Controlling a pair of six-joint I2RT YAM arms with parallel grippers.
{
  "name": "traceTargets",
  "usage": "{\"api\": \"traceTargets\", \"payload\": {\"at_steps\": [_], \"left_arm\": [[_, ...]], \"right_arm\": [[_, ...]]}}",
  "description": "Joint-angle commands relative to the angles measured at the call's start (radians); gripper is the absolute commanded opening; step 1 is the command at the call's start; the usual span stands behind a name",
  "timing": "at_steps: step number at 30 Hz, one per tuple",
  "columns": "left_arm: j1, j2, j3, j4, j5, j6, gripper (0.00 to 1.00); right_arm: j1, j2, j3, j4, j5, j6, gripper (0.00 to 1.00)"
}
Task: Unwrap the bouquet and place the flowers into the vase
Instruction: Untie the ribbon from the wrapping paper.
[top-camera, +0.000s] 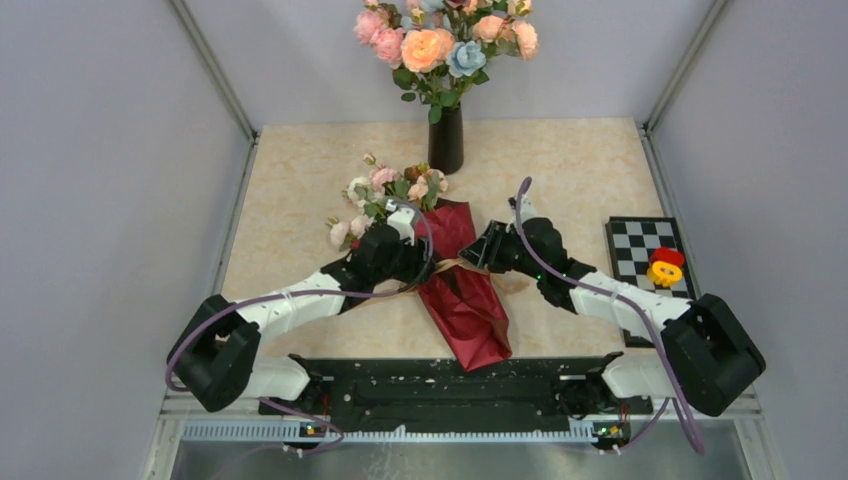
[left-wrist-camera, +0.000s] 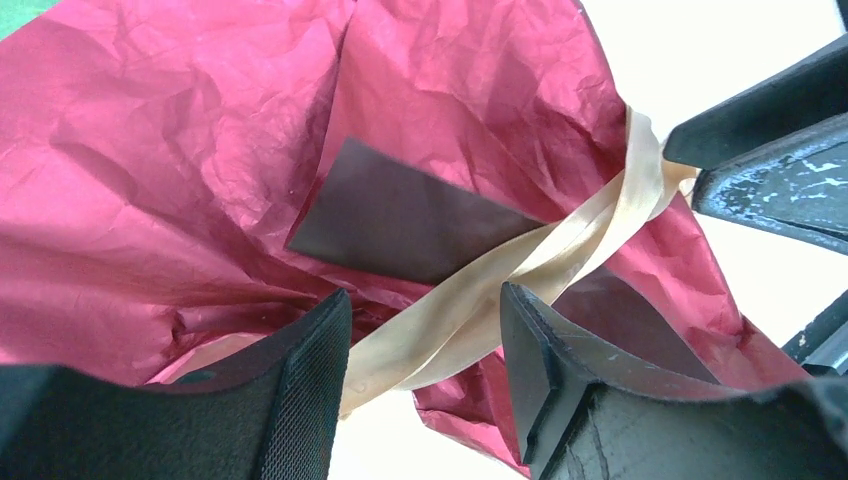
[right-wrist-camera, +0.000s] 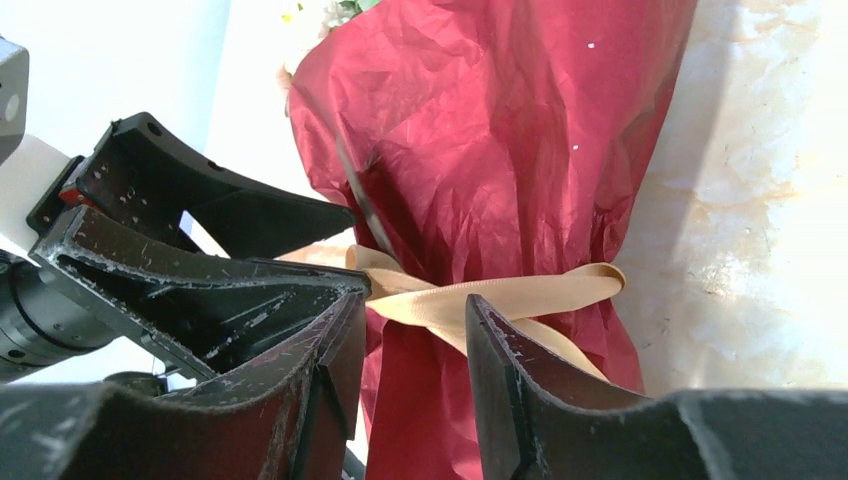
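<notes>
On the pale table (top-camera: 560, 170) the bouquet (top-camera: 465, 300) lies flat at the centre, its narrow maroon tip pointing near and its wide end pointing far and to the left. The biggest risk is that the whole bundle slides or lifts if either arm pulls before the tie gives, since nothing pins the paper down. The vase (top-camera: 446, 140) stands upright at the far edge, right beside the bundle's flowers and already crowded with large bright blooms (top-camera: 440, 45). A dragged bouquet or a swinging arm could tip it, and its narrow neck probably leaves little room for more stems. The flowers (top-camera: 385, 190) spill out of the wide end just beyond the left arm's wrist, where a sideways tug could crush or snap them. The left gripper (left-wrist-camera: 425, 340) has its jaws moderately apart with a strand passing through the gap, not clamped. The right gripper (right-wrist-camera: 405, 330) has a narrower gap, also straddling a strand and holding nothing that I can see. The tan ribbon (right-wrist-camera: 520, 295) wraps the waist and crosses over itself, so pulling opposite ends the wrong way could tighten the knot. A jaw could also pinch the crinkled paper along with the ribbon and tear it.
</notes>
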Motion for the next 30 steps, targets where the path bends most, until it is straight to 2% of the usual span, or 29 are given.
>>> {"api": "traceTargets", "payload": {"at_steps": [1,9,18,25,30], "left_arm": [[-0.007,-0.023,-0.01,0.083,0.032,-0.011,0.61],[-0.011,-0.022,-0.024,0.098,0.04,-0.012,0.64],[-0.011,0.006,-0.01,0.105,0.036,-0.012,0.59],[-0.014,0.028,-0.01,0.115,0.042,-0.013,0.6],[-0.016,0.039,-0.005,0.126,0.051,-0.018,0.51]], "right_arm": [[0.008,0.018,-0.007,0.087,0.004,0.064,0.43],[0.013,0.005,-0.046,0.105,0.045,0.116,0.43],[0.019,-0.06,-0.1,0.084,0.094,0.138,0.47],[0.02,-0.022,-0.094,0.115,0.082,0.146,0.49],[0.02,0.015,-0.069,0.139,0.065,0.145,0.49]]}}
